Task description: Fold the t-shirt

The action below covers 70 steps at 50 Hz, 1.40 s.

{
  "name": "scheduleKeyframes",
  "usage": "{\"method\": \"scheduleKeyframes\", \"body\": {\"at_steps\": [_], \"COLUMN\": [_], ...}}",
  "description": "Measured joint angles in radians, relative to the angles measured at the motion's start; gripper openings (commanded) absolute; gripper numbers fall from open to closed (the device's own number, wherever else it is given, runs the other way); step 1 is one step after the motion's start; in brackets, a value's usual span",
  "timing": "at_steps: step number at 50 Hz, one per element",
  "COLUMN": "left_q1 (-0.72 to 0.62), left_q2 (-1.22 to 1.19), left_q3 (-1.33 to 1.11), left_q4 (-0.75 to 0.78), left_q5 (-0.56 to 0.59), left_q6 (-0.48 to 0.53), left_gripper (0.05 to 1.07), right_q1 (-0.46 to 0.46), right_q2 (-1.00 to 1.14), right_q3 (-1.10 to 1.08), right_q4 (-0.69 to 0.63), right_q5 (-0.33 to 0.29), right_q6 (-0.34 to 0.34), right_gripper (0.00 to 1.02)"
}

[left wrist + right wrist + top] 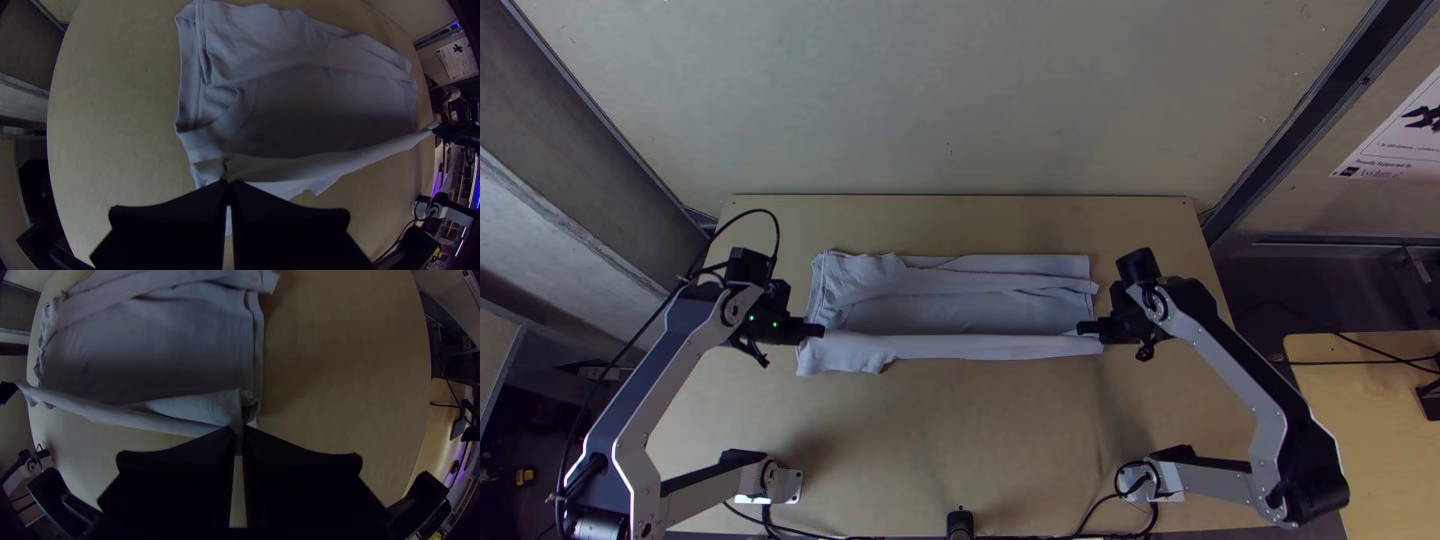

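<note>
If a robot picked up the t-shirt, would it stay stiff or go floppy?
Probably floppy: the t-shirt already lies in soft wrinkles. It looks thin, so likely light. Its folds might slip open, since they seem just laid over.

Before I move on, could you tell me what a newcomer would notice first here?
The eye falls first on the pale t-shirt, lying as a long strip across the middle of the table. Next come the two grippers, left and right, each shut on one end of its near folded edge.
</note>
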Motion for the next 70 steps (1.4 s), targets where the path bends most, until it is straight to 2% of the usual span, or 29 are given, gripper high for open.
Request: {"method": "scheduleKeyframes", "body": {"at_steps": [44, 60, 61, 62, 63, 64, 66, 67, 68, 70], "left_q1": [0.040, 0.038, 0.038, 0.038, 0.038, 0.038, 0.039, 0.039, 0.039, 0.041], "left_q2": [0.434, 0.628, 0.639, 0.651, 0.661, 0.673, 0.694, 0.704, 0.712, 0.727], "left_q3": [0.441, 0.556, 0.561, 0.566, 0.571, 0.575, 0.583, 0.584, 0.586, 0.587], "left_q4": [0.002, 0.077, 0.084, 0.094, 0.099, 0.103, 0.109, 0.110, 0.110, 0.109], "left_q5": [0.000, -0.001, -0.001, -0.001, -0.001, -0.001, -0.001, -0.001, -0.002, -0.006], "left_q6": [0.029, 0.024, 0.024, 0.020, 0.019, 0.016, 0.007, 0.005, 0.000, -0.002], "left_gripper": [0.08, 0.09, 0.11, 0.18, 0.30, 0.48, 0.92, 1.06, 1.03, 1.03], "right_q1": [-0.059, -0.065, -0.066, -0.066, -0.067, -0.068, -0.070, -0.071, -0.072, -0.074], "right_q2": [0.482, 0.625, 0.633, 0.641, 0.648, 0.654, 0.665, 0.671, 0.676, 0.685], "right_q3": [0.499, 0.599, 0.605, 0.611, 0.616, 0.621, 0.631, 0.638, 0.645, 0.658], "right_q4": [0.004, 0.007, 0.008, 0.008, 0.008, 0.009, 0.014, 0.014, 0.015, 0.016], "right_q5": [0.008, 0.030, 0.031, 0.033, 0.035, 0.036, 0.040, 0.043, 0.046, 0.054], "right_q6": [-0.052, -0.061, -0.064, -0.064, -0.067, -0.068, -0.068, -0.068, -0.068, -0.067], "right_gripper": [0.03, 0.03, 0.03, 0.03, 0.04, 0.05, 0.05, 0.06, 0.07, 0.15]}}
